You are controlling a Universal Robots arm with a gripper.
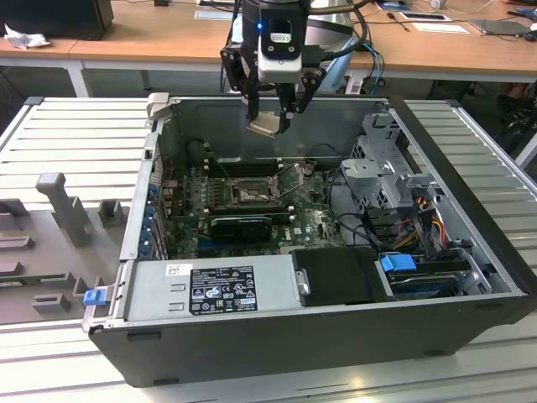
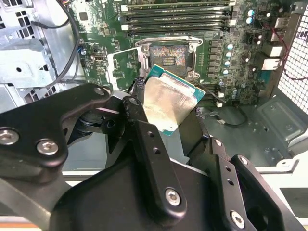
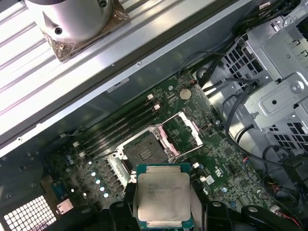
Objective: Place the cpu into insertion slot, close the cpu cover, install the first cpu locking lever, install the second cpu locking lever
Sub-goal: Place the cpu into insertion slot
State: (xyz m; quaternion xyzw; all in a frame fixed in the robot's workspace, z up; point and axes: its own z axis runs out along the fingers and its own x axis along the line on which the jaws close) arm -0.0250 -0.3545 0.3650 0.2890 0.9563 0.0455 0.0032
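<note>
My gripper (image 1: 270, 124) hangs above the open computer case, shut on the cpu (image 1: 265, 125), a small square chip with a pale silver top and green rim. In the second wrist view the cpu (image 2: 168, 102) (image 3: 162, 195) sits tilted between the black fingers (image 2: 137, 113). Below it on the green board lies the insertion slot (image 1: 250, 194) (image 2: 168, 57) (image 3: 144, 151), open with its dark centre bare. The cpu cover (image 3: 164, 137) stands swung up beside the slot. The cpu is well clear of the slot.
A black graphics card (image 1: 242, 225) lies just in front of the slot, and memory slots (image 2: 173, 17) behind it. A power supply (image 1: 210, 290) fills the case front, and a drive cage (image 1: 386, 180) with cables stands on the exterior view's right. The case walls (image 1: 470, 193) surround everything.
</note>
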